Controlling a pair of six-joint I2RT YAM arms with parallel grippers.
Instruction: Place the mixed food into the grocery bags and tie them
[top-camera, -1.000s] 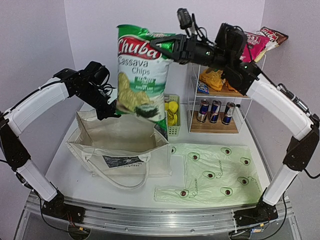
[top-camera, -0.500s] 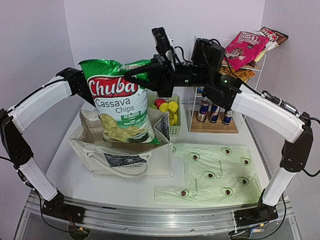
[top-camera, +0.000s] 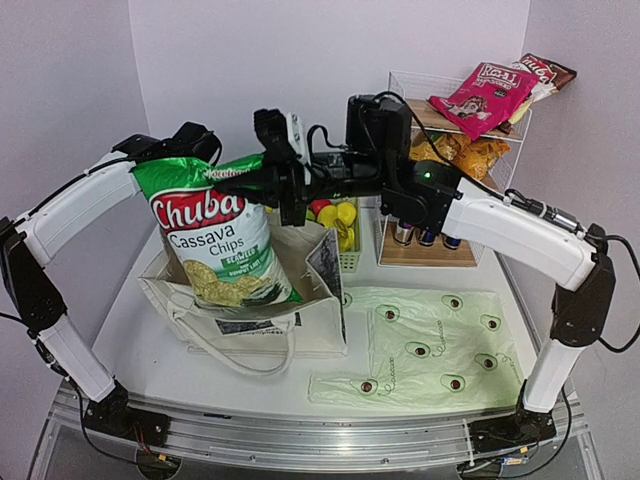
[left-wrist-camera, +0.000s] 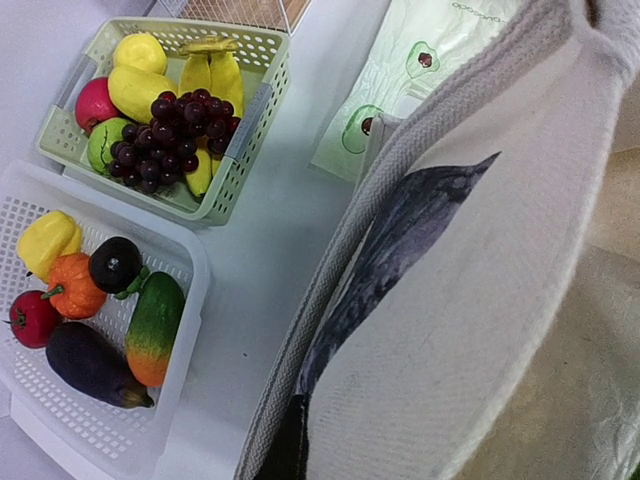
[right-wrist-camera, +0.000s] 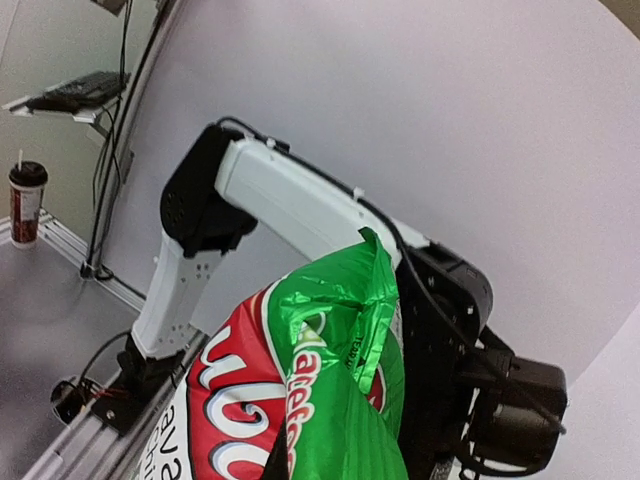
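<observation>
My right gripper (top-camera: 262, 180) is shut on the top edge of the green-and-white Chuba cassava chips packet (top-camera: 215, 245). The packet hangs with its bottom inside the mouth of the beige canvas tote (top-camera: 250, 310). The right wrist view shows the packet's crumpled green top (right-wrist-camera: 340, 330). My left wrist (top-camera: 185, 145) is behind the packet, and its gripper is hidden there. In the left wrist view the tote's rim and print panel (left-wrist-camera: 400, 260) fill the space at the jaws, held up. The avocado bag (top-camera: 430, 350) lies flat to the right.
A green basket (left-wrist-camera: 255, 110) holds grapes (left-wrist-camera: 160, 130) and yellow fruit (left-wrist-camera: 140, 85). A white basket (left-wrist-camera: 185, 265) holds vegetables. The wire rack (top-camera: 480, 255) carries drink cans (top-camera: 430, 235), an orange packet (top-camera: 475, 150) and a pink packet (top-camera: 482, 88).
My right gripper has carried the chips packet left and down, from high above the table into the tote's mouth. My left arm has stayed at the tote's back rim.
</observation>
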